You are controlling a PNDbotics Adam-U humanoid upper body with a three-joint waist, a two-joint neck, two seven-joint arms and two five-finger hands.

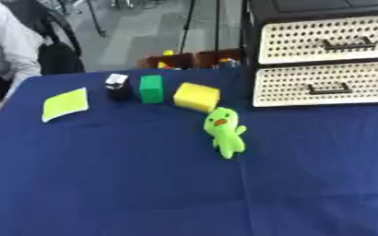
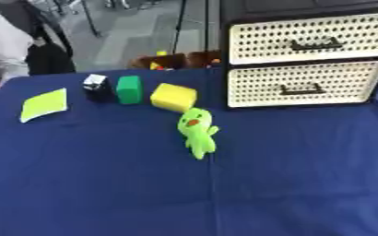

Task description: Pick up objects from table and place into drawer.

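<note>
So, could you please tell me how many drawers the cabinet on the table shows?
2, both shut: the upper drawer and the lower drawer directly beneath it, at the table's far right. The cabinet's top runs out of view, so more may be hidden.

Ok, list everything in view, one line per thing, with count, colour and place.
table: one, covered in a dark blue cloth, fills the near view.
drawer unit: one, black frame with two cream perforated drawers, both shut, far right of the table.
plush toy: one, bright green with an orange beak, lying mid-table in front of the drawers.
yellow block: one, yellow, just behind the toy.
green block: one, green, upright, left of the yellow block.
dark box: one, black with a white top, left of the green block.
flat sheet: one, yellow-green, far left.
robot's hands: none in view.
</note>
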